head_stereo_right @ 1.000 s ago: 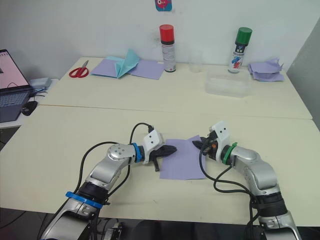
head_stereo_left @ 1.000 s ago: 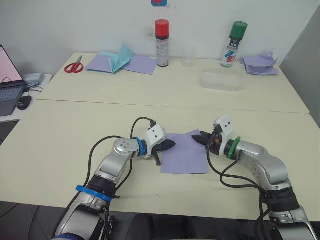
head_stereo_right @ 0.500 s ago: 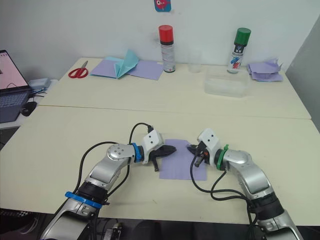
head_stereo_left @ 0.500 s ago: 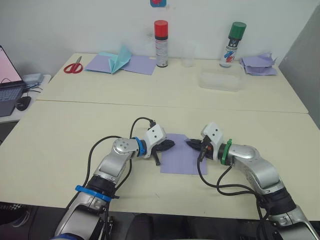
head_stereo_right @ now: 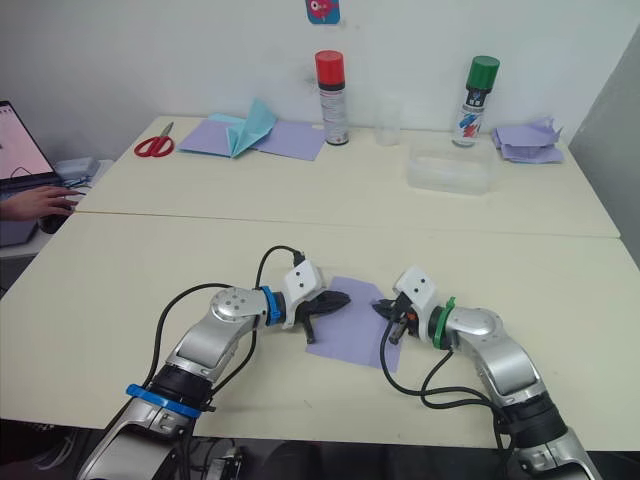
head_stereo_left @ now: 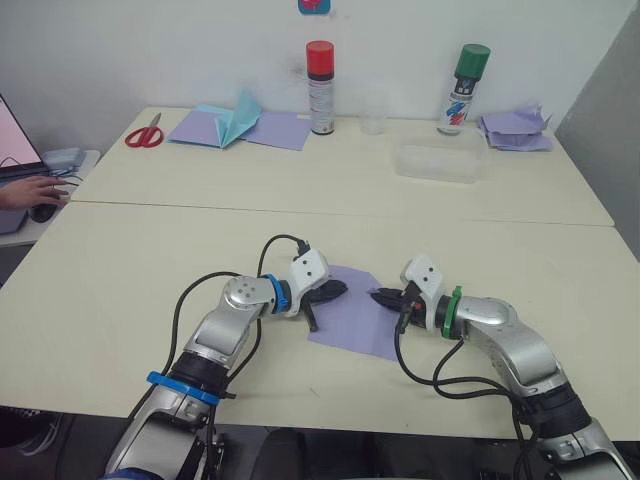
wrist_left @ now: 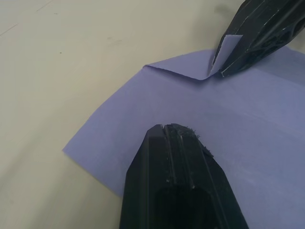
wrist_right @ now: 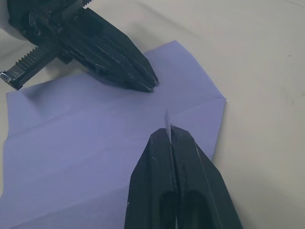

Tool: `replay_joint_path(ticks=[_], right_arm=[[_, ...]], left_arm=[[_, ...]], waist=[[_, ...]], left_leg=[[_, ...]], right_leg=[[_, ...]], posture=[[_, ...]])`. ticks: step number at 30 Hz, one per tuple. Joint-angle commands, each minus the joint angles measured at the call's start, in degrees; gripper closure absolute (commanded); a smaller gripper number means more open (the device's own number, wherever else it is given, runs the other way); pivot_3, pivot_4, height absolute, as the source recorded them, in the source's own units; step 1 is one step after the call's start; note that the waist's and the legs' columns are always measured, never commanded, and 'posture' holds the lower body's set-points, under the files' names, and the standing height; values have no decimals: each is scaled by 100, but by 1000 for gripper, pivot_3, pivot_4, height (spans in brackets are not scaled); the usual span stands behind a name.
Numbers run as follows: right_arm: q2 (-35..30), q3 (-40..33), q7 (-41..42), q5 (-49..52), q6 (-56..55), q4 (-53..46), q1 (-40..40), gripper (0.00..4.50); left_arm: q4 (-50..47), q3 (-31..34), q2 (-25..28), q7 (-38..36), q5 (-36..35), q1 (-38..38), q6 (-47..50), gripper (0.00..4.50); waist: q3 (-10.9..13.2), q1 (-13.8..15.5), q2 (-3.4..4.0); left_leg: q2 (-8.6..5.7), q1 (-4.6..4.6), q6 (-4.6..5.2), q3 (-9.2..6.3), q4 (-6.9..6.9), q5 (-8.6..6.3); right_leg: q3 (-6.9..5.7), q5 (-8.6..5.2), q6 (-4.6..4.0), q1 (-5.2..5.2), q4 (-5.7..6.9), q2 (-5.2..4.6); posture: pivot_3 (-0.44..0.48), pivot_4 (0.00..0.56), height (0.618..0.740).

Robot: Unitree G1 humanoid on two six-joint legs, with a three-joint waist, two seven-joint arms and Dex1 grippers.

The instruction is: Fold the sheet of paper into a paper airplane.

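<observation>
With the sheet of paper (head_stereo_left: 352, 312) flat on the table (head_stereo_left: 120, 270), the closed left tool (head_stereo_left: 338, 291) pinned it while the right tool (head_stereo_left: 383, 296) pinched a corner, ready to fold inward

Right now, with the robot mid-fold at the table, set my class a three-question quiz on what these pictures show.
1. True or false: the right gripper is shut on an edge of the lavender sheet of paper.
2. What does the left gripper do? A) lifts the sheet's corner; B) presses its closed tip down on the sheet; C) hovers beside the scissors.
3. Fill in: at the back of the table, the clear plastic tray lies in front of the spray can with the ______ cap.

Key: 1 true; 2 B; 3 green.
</observation>
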Motion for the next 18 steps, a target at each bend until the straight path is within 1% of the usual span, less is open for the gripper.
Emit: replay_joint_path(ticks=[1, 10, 18], right_arm=[[-100, 163, 173, -228, -390, 97, -99, 4478], [37, 215, 259, -343, -481, 299, -186, 4478], [13, 208, 381, -400, -489, 355, -190, 4478]], left_arm=[[68, -91, 103, 5, 179, 138, 114, 4500], [117, -91, 90, 29, 225, 81, 47, 4500], [64, -115, 101, 10, 250, 143, 42, 4500]], waist=[[0, 0, 0], [0, -1, 0], [-1, -1, 0]], left_leg=[[0, 0, 0, 0, 0, 0], [1, 1, 0, -1, 0, 0], [3, 3, 0, 0, 0, 0]], right_leg=[[0, 0, 0, 0, 0, 0], [0, 0, 0, 1, -1, 1], [0, 0, 0, 1, -1, 2]], posture=[[0, 150, 740], [0, 150, 740], [0, 150, 740]])
